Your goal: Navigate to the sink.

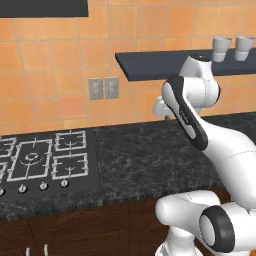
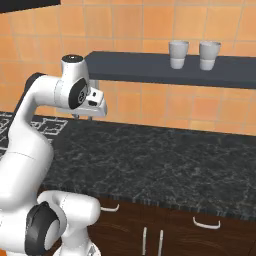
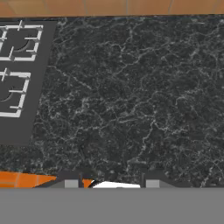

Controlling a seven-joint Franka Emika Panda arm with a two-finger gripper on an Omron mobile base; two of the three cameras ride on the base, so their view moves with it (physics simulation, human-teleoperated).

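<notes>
The sink is out of view. My gripper [image 2: 84, 118] hangs above the dark speckled counter [image 2: 160, 160], pointing down, well out in front of a wall shelf. From the left base view the hand [image 1: 160, 106] peeks out behind the arm's upper link. In the hand view the two dark fingertips [image 3: 70, 182] stand wide apart over bare counter, so the gripper is open with nothing between them.
A black gas stovetop [image 1: 40, 157] with burner grates lies to the left of the arm, and its edge [image 3: 17, 78] is close to the hand. A dark wall shelf [image 2: 150, 67] carries two grey cups [image 2: 179, 54]. Wall outlets [image 1: 103, 88] sit on the orange tiles. Cabinet doors [image 2: 150, 235] run below.
</notes>
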